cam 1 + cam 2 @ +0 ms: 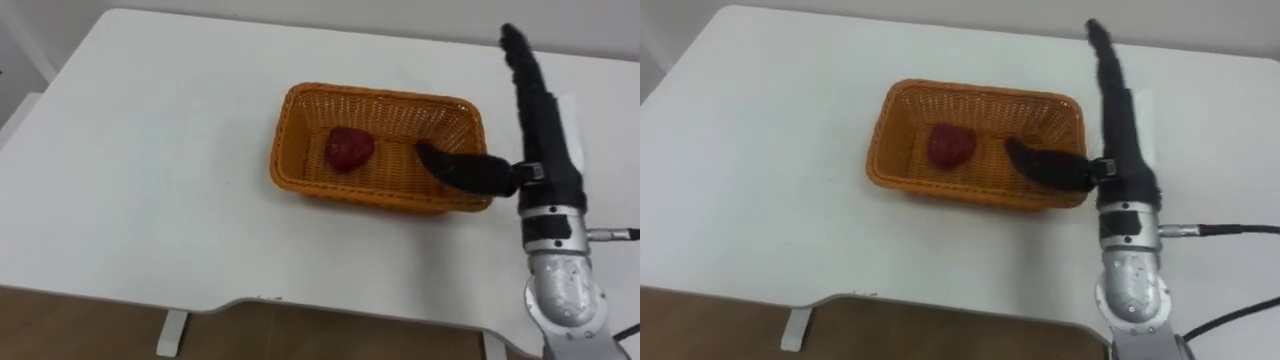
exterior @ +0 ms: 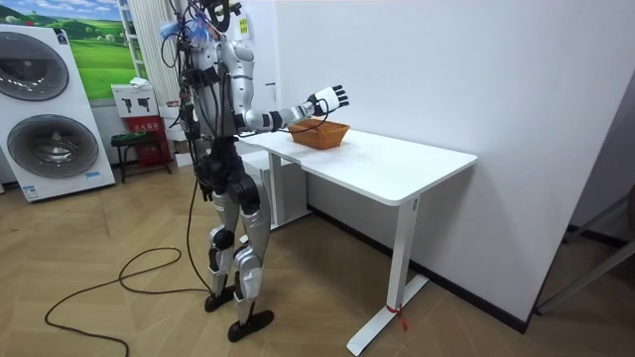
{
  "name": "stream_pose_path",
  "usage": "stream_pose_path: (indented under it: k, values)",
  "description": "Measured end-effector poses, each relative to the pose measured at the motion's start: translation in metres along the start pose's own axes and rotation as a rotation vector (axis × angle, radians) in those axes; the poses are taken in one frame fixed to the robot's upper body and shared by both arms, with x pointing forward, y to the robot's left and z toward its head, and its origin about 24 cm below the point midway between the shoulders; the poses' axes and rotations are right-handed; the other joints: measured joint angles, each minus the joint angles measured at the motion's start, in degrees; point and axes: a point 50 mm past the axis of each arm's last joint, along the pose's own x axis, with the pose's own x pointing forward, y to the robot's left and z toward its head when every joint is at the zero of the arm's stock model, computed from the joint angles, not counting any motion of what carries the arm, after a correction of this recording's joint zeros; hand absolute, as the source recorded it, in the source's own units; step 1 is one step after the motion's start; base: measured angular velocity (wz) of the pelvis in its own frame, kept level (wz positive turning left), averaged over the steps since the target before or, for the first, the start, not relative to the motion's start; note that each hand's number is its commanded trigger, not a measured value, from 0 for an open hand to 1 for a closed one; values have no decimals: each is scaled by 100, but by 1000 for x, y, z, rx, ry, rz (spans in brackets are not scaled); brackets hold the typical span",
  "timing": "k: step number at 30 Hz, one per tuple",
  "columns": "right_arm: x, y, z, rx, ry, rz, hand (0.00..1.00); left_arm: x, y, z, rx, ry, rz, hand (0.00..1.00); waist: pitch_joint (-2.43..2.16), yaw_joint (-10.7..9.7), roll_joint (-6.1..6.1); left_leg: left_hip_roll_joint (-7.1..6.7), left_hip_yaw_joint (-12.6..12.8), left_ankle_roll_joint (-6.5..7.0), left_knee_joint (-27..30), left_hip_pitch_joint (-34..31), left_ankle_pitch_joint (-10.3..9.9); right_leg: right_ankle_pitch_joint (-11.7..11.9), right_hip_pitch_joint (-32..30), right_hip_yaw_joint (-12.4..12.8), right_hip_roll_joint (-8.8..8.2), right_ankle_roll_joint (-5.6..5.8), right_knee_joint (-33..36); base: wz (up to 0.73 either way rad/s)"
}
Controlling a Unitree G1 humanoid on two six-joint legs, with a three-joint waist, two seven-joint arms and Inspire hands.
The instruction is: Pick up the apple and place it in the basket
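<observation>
Plainly, the red apple (image 1: 349, 148) lay inside the wicker basket (image 1: 283, 130), left of centre on its floor, clear of the walls. The basket sat on the white table (image 1: 150, 150), toward the far edge. The robot stood at the table's near side.

Right hand (image 1: 552, 150) was raised just beside the basket's right end and held nothing. Its fingers (image 1: 522, 62) were straight and close together, pointing away from the robot; the thumb (image 1: 460, 168) stuck out sideways over the basket's right corner. It was apart from the apple.

Handling, as judged: the apple should be firm, round, moderately light and smooth-skinned, so likely to slip or roll under a one-sided push. It bruises if squeezed hard. Best hold is probably from above, fingers on one flank and thumb opposite, around the widest part. The basket walls leave little room for a side approach. Stem direction could not be made out; the fruit was too indistinct.

Count: one apple, one basket, one table.
</observation>
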Motion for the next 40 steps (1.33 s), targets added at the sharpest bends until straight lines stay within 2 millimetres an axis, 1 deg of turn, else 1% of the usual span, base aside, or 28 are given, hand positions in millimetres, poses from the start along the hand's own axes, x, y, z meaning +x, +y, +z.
stream_pose_path:
  k: [2, 3, 4, 5, 6, 7, 9, 11, 13, 14, 15, 17, 18, 20, 21, 23, 24, 26, 27, 29, 31, 33, 34, 35, 37, 38, 39, 40]
  values:
    - [8, -27, 0, 9, -9, -205, 0, -2, 3, -10, -6, 22, 27, 0, 1, -121, -4, 2, -10, 0, 1, 23, 0, 0, 29, -19, 1, 0, -1, 0]
    - [9, -33, 0, 17, -10, -261, 0, -3, 4, -12, -6, 28, 35, 0, 2, -142, -2, 2, -9, 0, 2, 32, 0, 0, 35, -21, 1, 0, -1, 0]
    - [12, -48, 0, 25, -12, -364, 0, -4, 6, -16, -6, 38, 45, 0, 5, -234, -7, 2, -11, 0, 2, 42, 0, 0, 47, -20, 0, 0, 0, 0]
    - [13, -64, 0, 30, -16, -468, 0, -5, 8, -19, -6, 45, 53, 0, 6, -270, -11, 4, -9, 0, 9, 45, 0, 0, 53, -19, 0, 0, 2, 0]
    - [13, -72, 0, 31, -19, -523, 0, -5, 10, -19, -13, 47, 60, 0, 8, -278, -14, 7, -2, 0, 14, 44, 0, 0, 52, -13, 2, 0, 1, 0]
    - [11, -88, -2, 33, -22, -638, 0, -5, 13, -20, -22, 51, 81, 0, 11, -298, -17, 7, 0, -1, 15, 39, 0, 0, 52, -8, 3, 0, 2, -3]
    - [5, -110, -9, 64, 17, -829, 0, -5, 15, -22, -30, 60, 112, 0, 8, -418, -13, 6, -4, -1, 12, 29, -2, -1, 56, -10, 2, 0, 8, 0]
    - [-1, -123, -16, 77, 57, -949, 0, -5, 16, -23, -29, 72, 119, 0, 6, -494, 5, 3, -5, -1, 11, 17, -3, 0, 44, -6, 2, 0, 9, 0]
    - [-7, -134, -23, 76, 95, -1051, 0, -6, 16, -24, -28, 80, 120, 0, -10, -564, 28, -1, -3, 0, 6, 19, -2, -1, 38, 7, 2, 0, 20, -2]
    - [-12, -142, -31, 82, 140, -1121, 0, -5, 16, -24, -31, 80, 124, 0, -32, -591, 33, 0, 1, 0, 3, 22, -2, -1, 31, 20, 4, 0, 19, -4]
    - [-19, -152, -41, 100, 197, -1198, 0, -5, 17, -20, -37, 73, 134, 0, -42, -639, 31, 0, 2, 0, 5, 11, -2, -1, 12, 21, 3, 0, 28, 0]
    - [-28, -160, -51, 160, 276, -1298, 0, -5, 18, -16, -43, 59, 141, 0, -47, -653, 42, 1, 0, 1, 29, -57, 0, -1, -65, 20, 2, 0, 69, 0]
    - [-31, -162, -56, 180, 307, -1325, 0, -4, 18, -14, -45, 56, 144, 0, -50, -707, 53, 2, -1, 2, 40, -79, 1, -1, -91, 20, 0, 0, 95, 0]
    - [-46, -166, -83, 227, 472, -1405, 0, -3, 20, -8, -51, 41, 151, 0, -55, -787, 61, 1, -2, 5, 57, -107, 2, -1, -98, 25, -2, -1, 94, 2]
    - [-53, -167, -92, 236, 526, -1417, 0, -3, 20, -7, -54, 38, 151, 0, -54, -810, 60, -3, -18, 6, 51, -98, 3, -1, -84, 5, -6, 0, 92, 6]
    - [-92, -163, -132, 243, 798, -1441, 0, -3, 22, -6, -73, 40, 160, 0, -49, -844, 57, -3, -30, 7, 46, -70, 4, -1, -56, 42, -5, -1, 92, 3]
    - [-103, -161, -140, 240, 868, -1444, 0, -3, 22, -6, -78, 44, 161, 0, -48, -845, 67, -3, -30, 7, 46, -68, 4, -1, -54, 44, -6, -1, 92, 0]
    - [-155, -149, -167, 186, 1146, -1432, 0, -3, 22, -7, -74, 53, 158, 0, -31, -812, 84, -4, -25, 7, 47, -67, 4, -3, -50, 44, -7, -1, 92, 0]
    - [-167, -146, -172, 168, 1211, -1420, 0, -3, 22, -8, -78, 55, 155, 0, -35, -812, 96, -5, -24, 7, 47, -66, 4, -4, -49, 46, -8, -1, 94, -4]
    - [-210, -129, -181, 147, 1422, -1372, 0, -3, 21, -8, -86, 62, 139, 0, -34, -756, 141, -4, 23, 7, 53, -47, 4, -34, -52, 77, -8, -9, 107, -8]
    - [-228, -117, -183, 138, 1511, -1309, 0, -3, 21, -8, -80, 63, 124, 0, -27, -722, 150, -5, 22, 6, 56, -52, 4, -55, -70, 133, -4, -5, 118, -2]
    - [-238, -109, -184, 118, 1559, -1227, 0, -4, 21, -11, -81, 70, 109, 0, -26, -723, 140, -11, 21, 7, 48, -27, 4, -58, -52, 146, -4, -1, 103, 0]
    - [-246, -106, -185, 87, 1597, -1167, 0, -4, 20, -12, -81, 74, 104, 0, -22, -707, 120, -14, 15, 8, 46, 2, 4, -57, -19, 175, 0, -1, 98, 0]
    - [-254, -101, -185, 43, 1639, -1087, 0, -4, 21, -14, -80, 79, 104, 0, -5, -660, 123, -14, 22, 8, 33, 41, 4, -57, -16, 215, 10, -2, 94, 0]
    - [-260, -95, -186, -7, 1674, -952, 0, -4, 21, -14, -80, 80, 103, 0, -20, -579, 91, -13, 27, 8, 26, 53, 3, -56, -18, 210, 12, -2, 94, -2]
    - [-263, -93, -186, -35, 1693, -879, 0, -5, 21, -15, -81, 84, 104, 0, -8, -548, 111, -15, 25, 8, 22, 64, 3, -56, -21, 187, 9, -3, 94, 0]
    - [-263, -92, -186, -45, 1698, -841, 0, -5, 21, -15, -80, 87, 103, 0, -12, -539, 105, -16, 23, 8, 23, 64, 3, -56, -20, 182, 7, -3, 94, 3]
    - [-265, -89, -187, -66, 1710, -759, 0, -5, 21, -17, -78, 97, 99, 0, -13, -538, 111, -17, 16, 8, 23, 65, 4, -56, -11, 142, -2, -3, 90, 0]
